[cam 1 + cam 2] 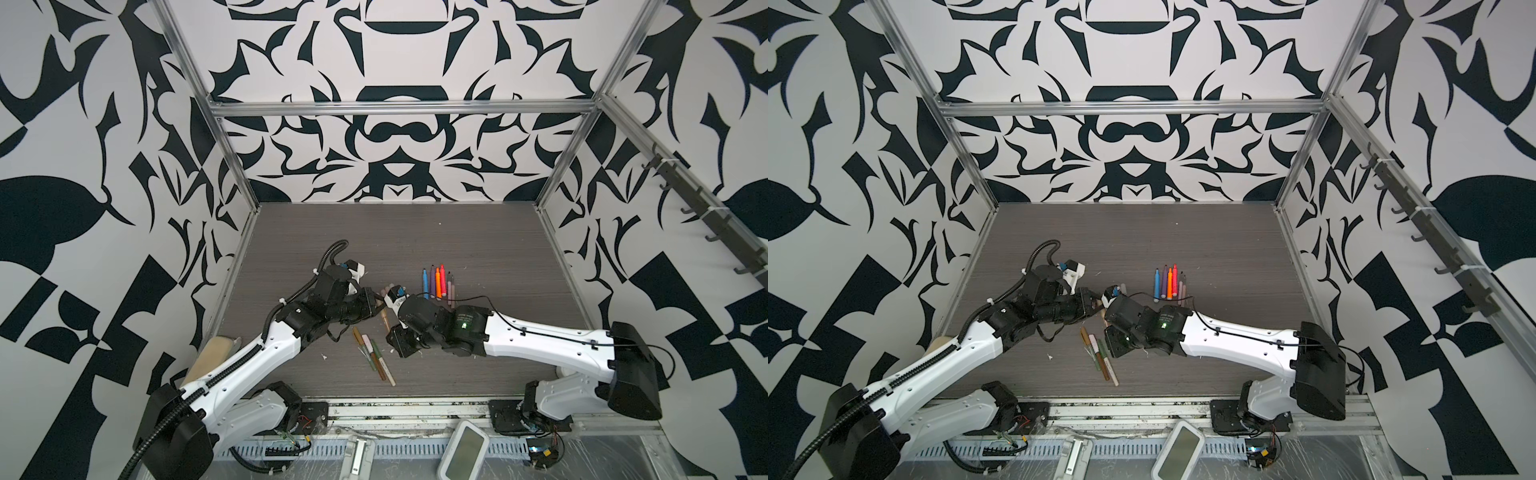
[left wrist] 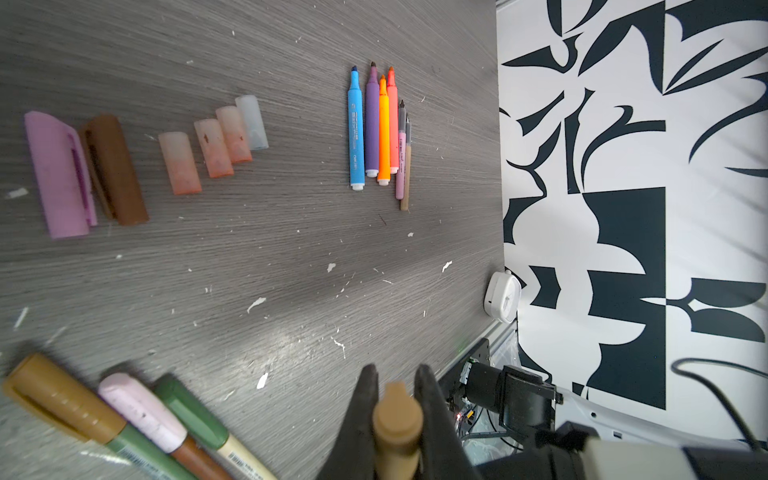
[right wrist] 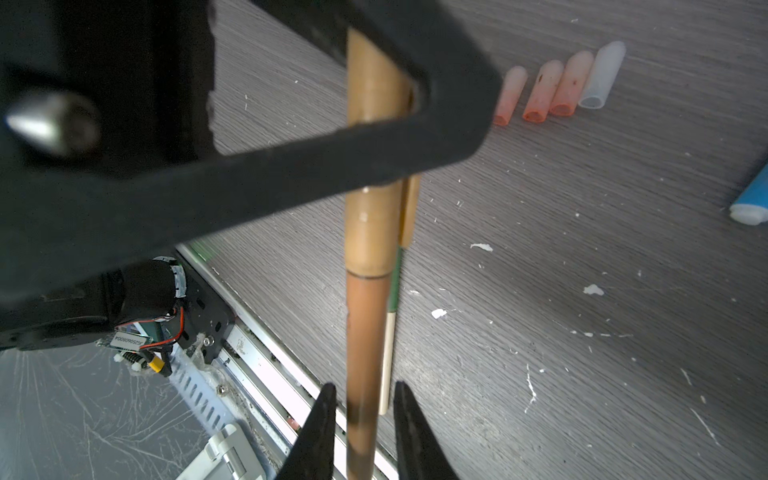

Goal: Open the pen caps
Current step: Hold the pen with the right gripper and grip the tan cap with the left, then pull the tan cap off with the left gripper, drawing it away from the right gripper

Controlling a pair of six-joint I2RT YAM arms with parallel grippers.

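Observation:
A pen with a tan cap (image 2: pixel 397 419) and a brown body (image 3: pixel 363 332) hangs above the table between both grippers. My left gripper (image 2: pixel 395 374) is shut on the tan cap (image 3: pixel 370 224). My right gripper (image 3: pixel 363 390) stands open around the brown body, with gaps on both sides. In the top right view the grippers (image 1: pixel 377 307) (image 1: pixel 1096 305) meet left of centre. Loose pen caps lie in a row: pink (image 2: pixel 58 174), brown (image 2: pixel 114 170), three translucent pinkish ones (image 2: pixel 213 147) (image 3: pixel 542 91) and a clear one (image 2: pixel 251 122).
Several uncapped markers (image 1: pixel 436 282) (image 2: pixel 374 129) lie side by side behind the right arm. Several capped pens (image 1: pixel 374 353) (image 2: pixel 141 411) lie near the front. A white timer (image 1: pixel 463 451) sits past the front rail. White scraps dot the table. Patterned walls close three sides.

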